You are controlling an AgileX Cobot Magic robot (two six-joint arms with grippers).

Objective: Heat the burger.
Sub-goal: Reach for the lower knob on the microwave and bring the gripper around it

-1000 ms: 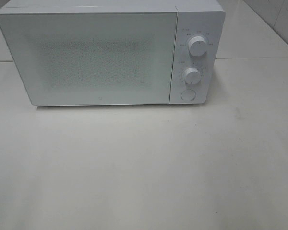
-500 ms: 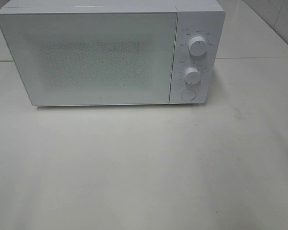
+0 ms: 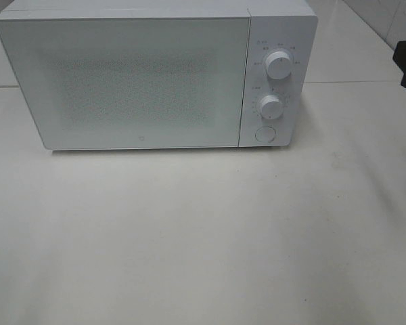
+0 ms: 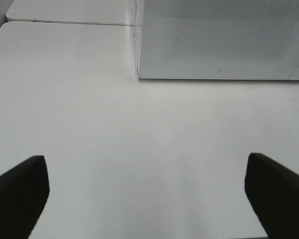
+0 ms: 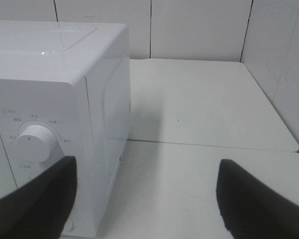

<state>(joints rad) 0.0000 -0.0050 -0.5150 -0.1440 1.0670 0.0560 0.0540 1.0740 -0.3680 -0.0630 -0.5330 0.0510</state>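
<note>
Burger not in any view: not on the table (image 3: pixel 203 237), not in either gripper. The microwave (image 3: pixel 284 27) stands at the back of the table with its door (image 3: pixel 122 81) shut, and the speckled front hides the inside, so cannot tell whether the burger is in there. Left gripper (image 4: pixel 147 191) hangs high over bare table in front of the door, fingers spread wide, nothing between. Right gripper (image 5: pixel 144 199) spread too, empty, off the control-panel side of the microwave, near the upper knob (image 5: pixel 36 141); the high view shows only a dark tip at its right edge. Risks, as judged: starting the oven empty if the inside is never checked; catching the wrong one of upper knob and lower knob (image 3: pixel 271 107), which sit close; a sideways push on a knob or the round button (image 3: pixel 264 134) shoving the whole box along the smooth table; an opening door sweeping into the left gripper
</note>
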